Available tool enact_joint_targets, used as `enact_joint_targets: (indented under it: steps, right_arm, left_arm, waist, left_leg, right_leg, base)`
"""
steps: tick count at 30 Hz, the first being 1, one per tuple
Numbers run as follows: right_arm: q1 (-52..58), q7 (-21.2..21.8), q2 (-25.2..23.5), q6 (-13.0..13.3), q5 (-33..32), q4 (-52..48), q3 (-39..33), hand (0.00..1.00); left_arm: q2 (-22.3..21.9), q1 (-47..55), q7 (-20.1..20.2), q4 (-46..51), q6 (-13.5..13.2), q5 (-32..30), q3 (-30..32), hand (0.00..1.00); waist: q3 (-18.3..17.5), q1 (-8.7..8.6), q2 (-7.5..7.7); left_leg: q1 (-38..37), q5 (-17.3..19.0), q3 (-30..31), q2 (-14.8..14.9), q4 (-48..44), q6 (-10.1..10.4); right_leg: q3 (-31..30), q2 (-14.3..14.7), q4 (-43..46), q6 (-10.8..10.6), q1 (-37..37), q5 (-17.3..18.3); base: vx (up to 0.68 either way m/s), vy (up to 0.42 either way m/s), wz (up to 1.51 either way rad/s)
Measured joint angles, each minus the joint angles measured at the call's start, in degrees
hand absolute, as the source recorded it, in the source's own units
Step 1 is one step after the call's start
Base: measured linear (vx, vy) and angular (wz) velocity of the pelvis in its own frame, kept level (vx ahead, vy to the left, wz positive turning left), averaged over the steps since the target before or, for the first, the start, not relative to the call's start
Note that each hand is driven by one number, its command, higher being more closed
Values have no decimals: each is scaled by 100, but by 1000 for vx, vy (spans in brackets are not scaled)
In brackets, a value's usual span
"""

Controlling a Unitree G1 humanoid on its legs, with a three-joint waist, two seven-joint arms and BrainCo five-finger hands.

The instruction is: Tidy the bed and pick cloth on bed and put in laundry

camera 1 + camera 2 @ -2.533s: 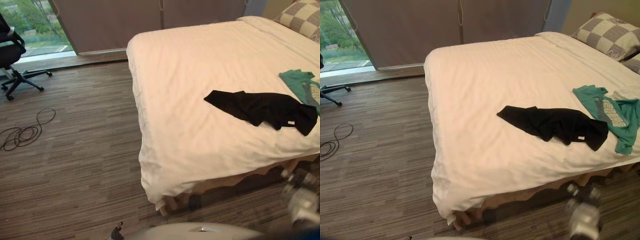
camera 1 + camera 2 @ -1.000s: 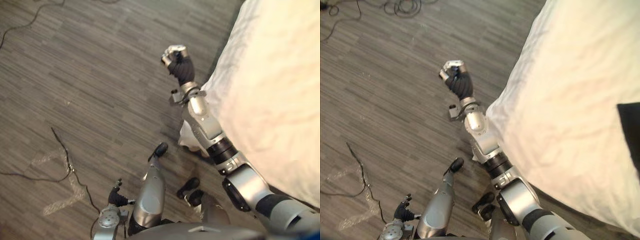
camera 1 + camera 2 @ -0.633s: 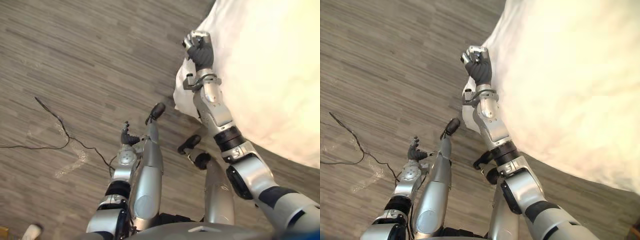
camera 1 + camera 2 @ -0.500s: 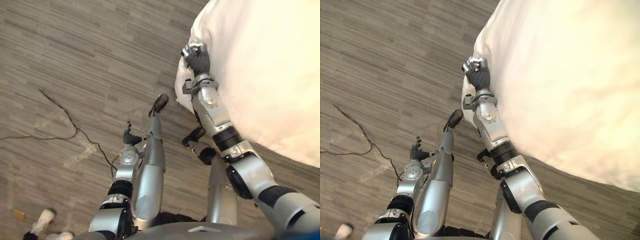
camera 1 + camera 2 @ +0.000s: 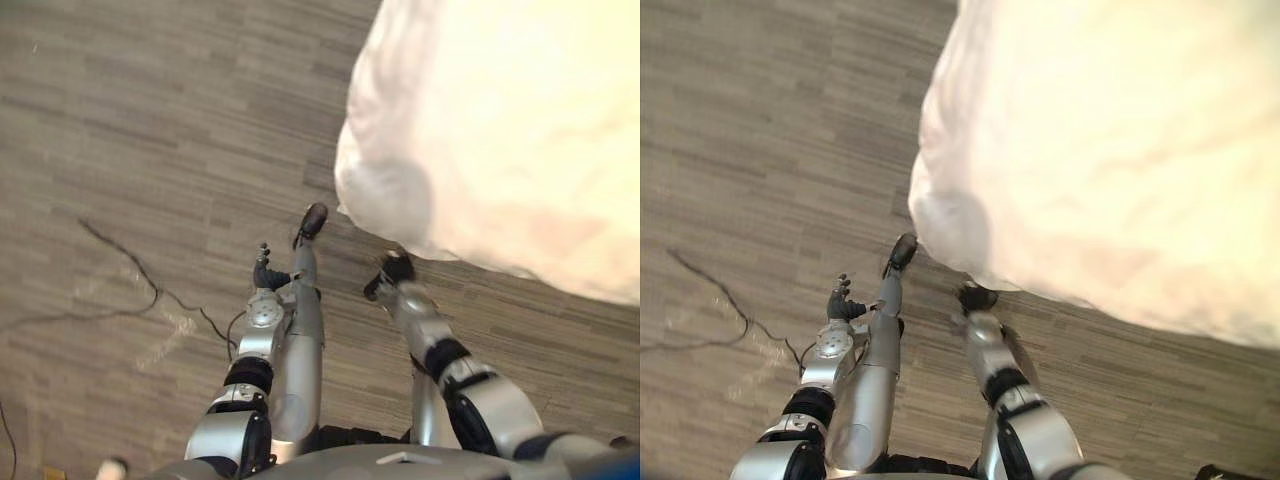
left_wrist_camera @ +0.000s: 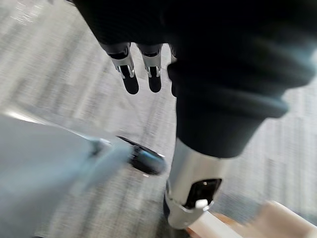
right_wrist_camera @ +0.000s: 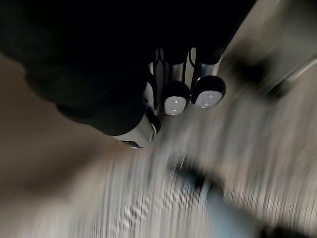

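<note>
Bed (image 5: 520,120) takes the upper right of the head views, its white cover (image 5: 470,60) softly creased and one corner (image 5: 385,195) bulging over the edge and hanging close to the floor (image 5: 150,120). Where the cloth to be collected lies I cannot tell from here. The left robot hand (image 5: 263,274) hangs low over the floor, well apart from the bed, while the right robot hand (image 5: 392,270) is low as well, just below that hanging corner. In the left wrist view the left robot hand's fingers (image 6: 130,74) are straight and relaxed, holding nothing, with floor beyond them. In the right wrist view the right robot hand is over the floor, and it is closed. The likely trouble is the draped corner: an arm raised close beside it could catch the cover and drag it askew, undoing the tidying. With the head aimed down, a reach for the cloth would also be poorly guided. The floor is grey-brown, wood-look planking laid in long strips.
</note>
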State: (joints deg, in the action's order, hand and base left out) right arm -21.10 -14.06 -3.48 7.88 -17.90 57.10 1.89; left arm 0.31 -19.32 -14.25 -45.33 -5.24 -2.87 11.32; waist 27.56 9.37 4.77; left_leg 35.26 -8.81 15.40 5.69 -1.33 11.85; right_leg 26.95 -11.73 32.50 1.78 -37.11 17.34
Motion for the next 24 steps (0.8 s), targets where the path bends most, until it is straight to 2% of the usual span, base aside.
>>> enact_joint_targets:
  steps: [1,3,5,8,10,13,17,19,24]
  right_arm:
    - [160,18,39,-1,-4,-18,-116,100]
    - [809,90,74,1,-158,-246,-558,100]
    - [1129,162,72,-3,-211,-389,-801,100]
    - [1786,309,118,-70,-211,-586,-1252,100]
    - [2088,371,129,-119,-210,-675,-1583,100]
    - [2372,359,238,-247,-211,-995,-2289,100]
    - [2293,189,572,-269,-213,-1859,-2807,100]
    - [2139,2,741,-262,-212,-2377,-2860,100]
    - [1605,-409,836,-122,76,-3489,-2504,100]
  left_arm:
    - [2,2,34,-46,-1,11,21,0]
    - [2,76,90,-160,70,63,41,0]
    - [14,124,183,-160,98,120,35,0]
    - [18,497,314,-210,133,99,-19,0]
    - [23,683,337,-343,185,89,-92,0]
    - [25,1092,506,-383,235,-106,-172,0]
    - [48,1408,555,-559,280,-115,-161,0]
    - [68,1569,556,-560,288,-116,-106,0]
    - [206,1882,535,-817,357,-93,-64,0]
  waist:
    - [-29,-53,-6]
    - [-387,-243,-7]
    - [-524,-287,1]
    - [-1169,-399,-4]
    - [-1473,-465,-40]
    - [-2063,-593,-174]
    - [-2379,-751,-379]
    - [-2429,-852,-453]
    - [-2461,-938,-477]
  left_leg:
    - [-100,13,-85,14,2,-21]
    - [-405,86,-322,83,15,-111]
    - [-738,163,-514,142,28,-160]
    - [-1311,380,-956,191,21,-264]
    - [-1671,495,-1252,202,22,-338]
    - [-2146,717,-1632,226,29,-428]
    - [-2542,816,-1898,190,145,-512]
    - [-2702,832,-1961,128,196,-539]
    - [-2937,870,-1966,-40,264,-604]
  right_leg:
    - [-63,28,-52,-13,82,-36]
    - [-260,150,-271,-52,313,-147]
    - [-399,233,-420,-79,594,-206]
    - [-714,359,-721,-157,1070,-306]
    - [-860,393,-910,-217,1408,-348]
    - [-1141,505,-1402,-345,1911,-528]
    - [-1399,567,-1995,-472,2365,-829]
    - [-1495,580,-2309,-534,2597,-1018]
    - [-1631,584,-3285,-667,3178,-1584]
  base:
    - [-36,60,-71]
    - [0,45,-61]
    - [32,21,-52]
    - [97,35,-60]
    - [132,58,-50]
    - [151,93,-53]
    - [77,104,-39]
    - [51,114,-27]
    - [9,98,-11]
